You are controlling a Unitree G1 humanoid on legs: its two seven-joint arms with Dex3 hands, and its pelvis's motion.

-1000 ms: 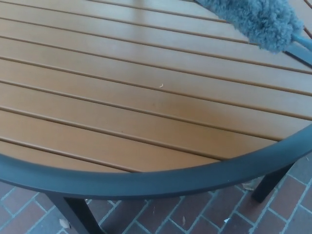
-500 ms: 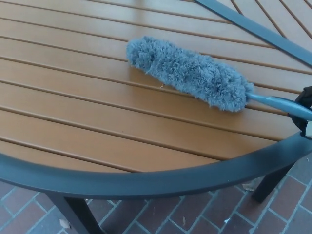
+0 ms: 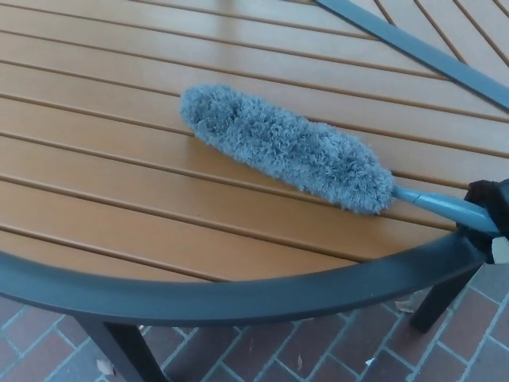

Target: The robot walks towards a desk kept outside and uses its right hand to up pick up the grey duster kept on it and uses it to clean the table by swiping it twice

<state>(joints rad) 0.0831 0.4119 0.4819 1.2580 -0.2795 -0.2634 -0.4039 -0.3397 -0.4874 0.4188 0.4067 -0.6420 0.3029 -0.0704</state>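
Note:
A fluffy grey duster (image 3: 285,148) lies across the brown slatted tabletop (image 3: 119,199), its head pointing up-left. Its blue handle (image 3: 442,207) runs to the right edge of the head view. There my right hand (image 3: 487,216) is shut on the handle, just over the table's dark rim; only part of the hand shows. My left hand is out of the picture.
The table has a dark grey curved rim (image 3: 238,294) along the near side and dark legs (image 3: 119,346) below. A dark bar (image 3: 413,48) crosses the top right. Red brick paving (image 3: 318,350) lies under the table.
The duster has swept from the top right corner down and left across the slats. My right hand has come into view at the right edge.

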